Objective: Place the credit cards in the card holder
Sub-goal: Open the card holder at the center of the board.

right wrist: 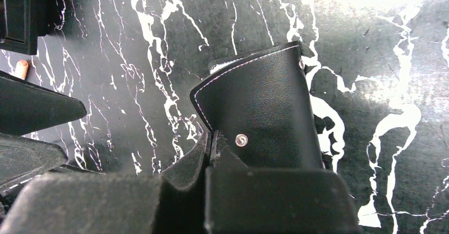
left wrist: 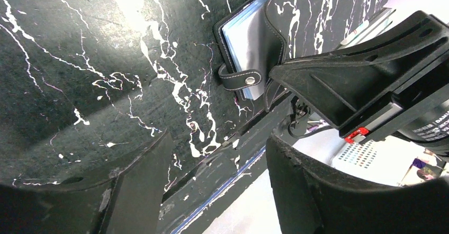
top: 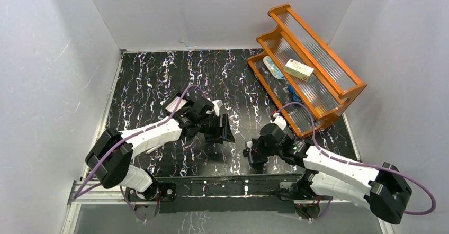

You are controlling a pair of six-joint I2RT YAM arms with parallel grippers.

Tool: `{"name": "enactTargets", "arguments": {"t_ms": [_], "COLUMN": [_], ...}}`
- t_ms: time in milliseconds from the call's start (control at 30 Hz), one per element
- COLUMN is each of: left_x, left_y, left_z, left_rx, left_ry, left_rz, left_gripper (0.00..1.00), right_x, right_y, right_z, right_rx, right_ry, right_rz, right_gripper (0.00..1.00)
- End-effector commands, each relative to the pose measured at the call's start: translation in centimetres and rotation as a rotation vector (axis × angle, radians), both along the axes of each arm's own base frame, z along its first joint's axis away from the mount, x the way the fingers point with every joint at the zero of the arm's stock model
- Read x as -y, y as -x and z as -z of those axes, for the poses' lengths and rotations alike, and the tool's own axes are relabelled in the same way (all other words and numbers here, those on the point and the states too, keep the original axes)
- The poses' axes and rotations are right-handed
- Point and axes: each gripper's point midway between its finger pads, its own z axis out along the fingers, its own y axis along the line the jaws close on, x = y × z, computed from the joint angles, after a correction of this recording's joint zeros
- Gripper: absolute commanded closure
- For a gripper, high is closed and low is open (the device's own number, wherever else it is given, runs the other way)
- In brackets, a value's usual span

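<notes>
The card holder is a black leather wallet with a snap tab, and blue-lined slots show at its open edge. It rests on the dark marbled table, with its black flap standing up. My right gripper is shut on the lower edge of that flap, and in the top view this gripper covers most of the holder. My left gripper is open with nothing between its fingers, a short way from the holder.
An orange wooden rack with ribbed clear shelves stands at the back right. It holds a cream-and-red carton and a blue-and-white item. A black box corner shows at the far left. The table's front rail lies close in front of both grippers.
</notes>
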Motion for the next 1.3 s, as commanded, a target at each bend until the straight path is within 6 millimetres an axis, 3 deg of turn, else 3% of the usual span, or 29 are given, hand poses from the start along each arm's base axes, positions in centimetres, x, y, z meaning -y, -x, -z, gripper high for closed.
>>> {"name": "enactTargets", "arguments": {"t_ms": [0,200,333,467,600,733,867,1100,1267], "left_x": [0.5,1.7,1.2,0.2,-1.0,-1.8,-2.3,-2.0,0.3], "left_y": [1.0,1.2,1.4,2.0,3.1,3.6,3.7,3.4,3.2], "left_z": [0.8,0.6,0.4,0.4,0.4,0.2,0.4,1.1,-0.8], "left_rx": [-0.001,-0.001,0.012,0.015,0.008,0.015,0.022,0.020,0.042], "left_ry": [0.000,0.042,0.036,0.018,0.013,0.015,-0.006,-0.022,0.090], "left_rz": [0.054,0.082,0.078,0.070,0.064,0.049,0.040,0.060,0.106], "left_gripper": [0.35,0.35,0.35,0.34,0.32,0.32,0.32,0.31,0.29], "right_x": [0.1,-2.4,-4.6,-5.3,-4.9,-2.7,-0.5,0.7,0.2], "right_y": [-0.1,0.3,0.7,1.1,1.3,1.3,1.0,0.7,0.9], "right_z": [-0.5,-3.5,-6.4,-7.2,-5.9,-1.9,0.6,1.4,1.3], "right_rx": [0.034,0.035,0.029,0.005,-0.053,-0.126,-0.156,-0.142,-0.140], "right_ry": [-0.038,-0.188,-0.365,-0.459,-0.487,-0.421,-0.350,-0.297,-0.329], "right_rz": [-0.036,-0.087,-0.109,-0.103,-0.091,-0.049,-0.020,-0.032,-0.062], "right_gripper": [1.00,1.00,1.00,1.00,1.00,1.00,1.00,1.00,1.00]}}
